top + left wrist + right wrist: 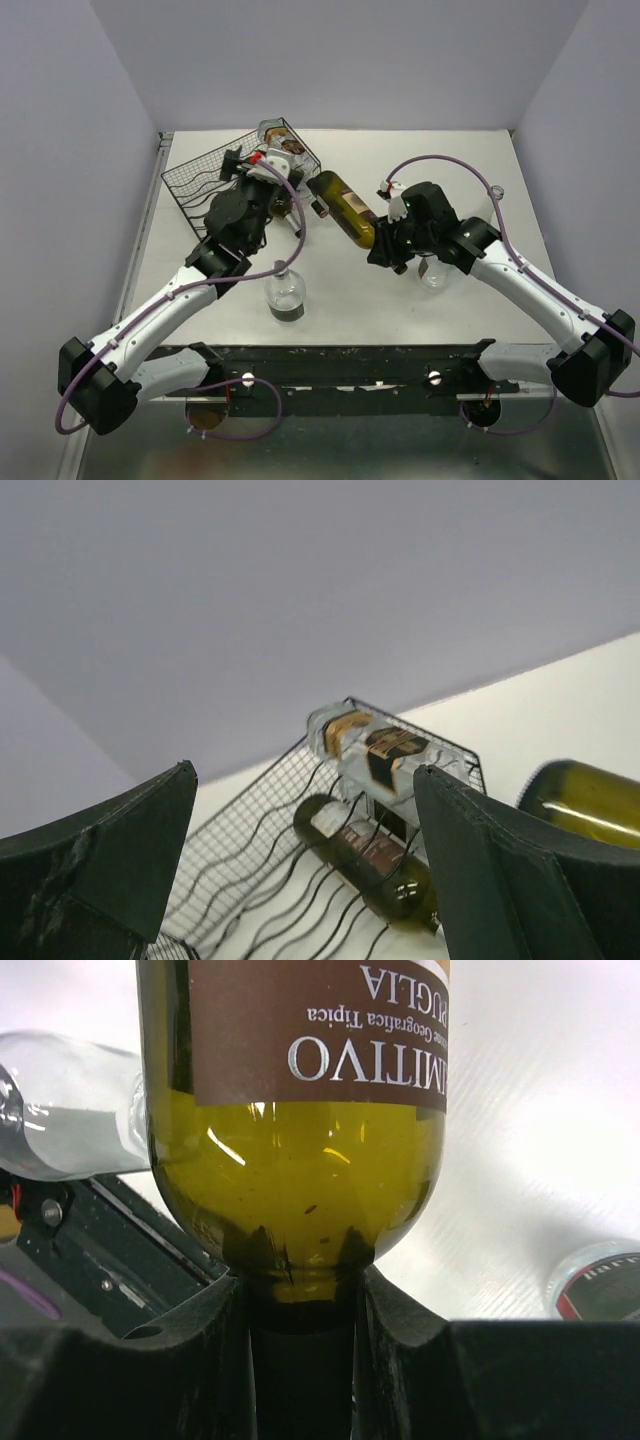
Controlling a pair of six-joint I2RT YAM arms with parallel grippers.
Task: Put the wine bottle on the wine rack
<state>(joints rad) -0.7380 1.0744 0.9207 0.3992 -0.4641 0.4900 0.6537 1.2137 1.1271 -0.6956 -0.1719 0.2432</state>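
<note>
While the left tool (303,780) gapes empty, the right tool (300,1305) clamps the wine bottle (300,1160).

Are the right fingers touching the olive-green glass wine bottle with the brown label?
Touching. Right wrist view: both right fingers clamp the olive-green glass wine bottle at its dark neck, no gap.

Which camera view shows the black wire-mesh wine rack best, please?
The left wrist view: the black wire-mesh wine rack fills the centre, wavy cradles plain, a clear glass bottle and a dark bottle in it. The top external view shows it partly hidden under the left arm. The right wrist view misses it.
</note>
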